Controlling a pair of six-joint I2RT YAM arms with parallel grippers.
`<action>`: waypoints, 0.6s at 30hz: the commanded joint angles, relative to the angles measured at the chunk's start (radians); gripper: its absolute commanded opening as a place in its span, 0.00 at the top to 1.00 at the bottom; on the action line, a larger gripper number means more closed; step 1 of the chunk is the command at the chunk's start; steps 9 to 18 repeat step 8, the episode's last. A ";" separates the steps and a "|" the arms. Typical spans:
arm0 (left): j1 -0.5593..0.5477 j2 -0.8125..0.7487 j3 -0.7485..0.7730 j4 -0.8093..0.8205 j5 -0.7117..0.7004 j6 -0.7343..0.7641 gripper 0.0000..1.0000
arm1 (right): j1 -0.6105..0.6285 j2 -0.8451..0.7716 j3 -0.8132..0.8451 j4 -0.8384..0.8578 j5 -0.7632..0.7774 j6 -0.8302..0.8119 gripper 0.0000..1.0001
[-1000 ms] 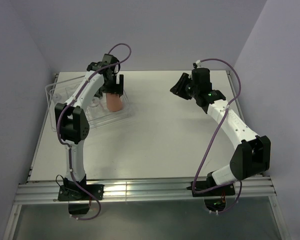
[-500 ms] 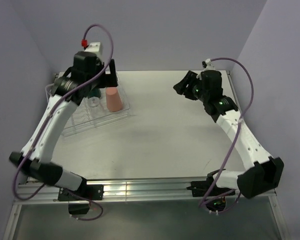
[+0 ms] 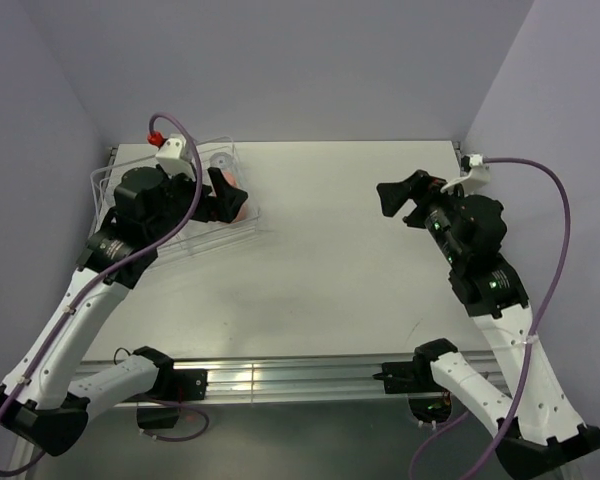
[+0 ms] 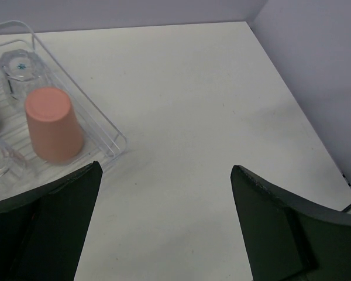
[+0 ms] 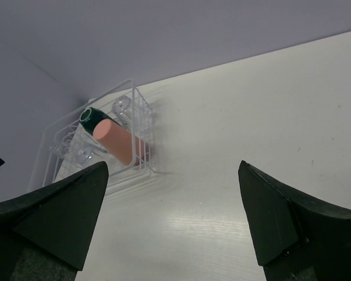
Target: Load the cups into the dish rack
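Overhead view looks down; both wrist views share the dish rack point(image 4: 108, 136) point(image 5: 141, 102).

Left tool point(image 4: 164, 228), right tool point(image 5: 172, 222): both agape, raised, holding nothing.

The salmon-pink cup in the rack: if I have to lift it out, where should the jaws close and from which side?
Probably across the salmon-pink cup near its closed top, coming straight down. It stands upside down in the dish rack, tapering upward, with a clear tumbler close behind and the wall beside it, so side approaches look crowded.
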 commanded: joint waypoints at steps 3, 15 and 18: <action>-0.009 -0.050 -0.021 0.112 0.081 -0.012 0.01 | 0.002 -0.095 -0.061 0.004 0.065 -0.032 0.00; -0.009 -0.063 -0.027 0.114 0.070 -0.006 0.01 | 0.002 -0.112 -0.085 0.033 0.050 -0.037 0.00; -0.009 -0.063 -0.027 0.114 0.070 -0.006 0.01 | 0.002 -0.112 -0.085 0.033 0.050 -0.037 0.00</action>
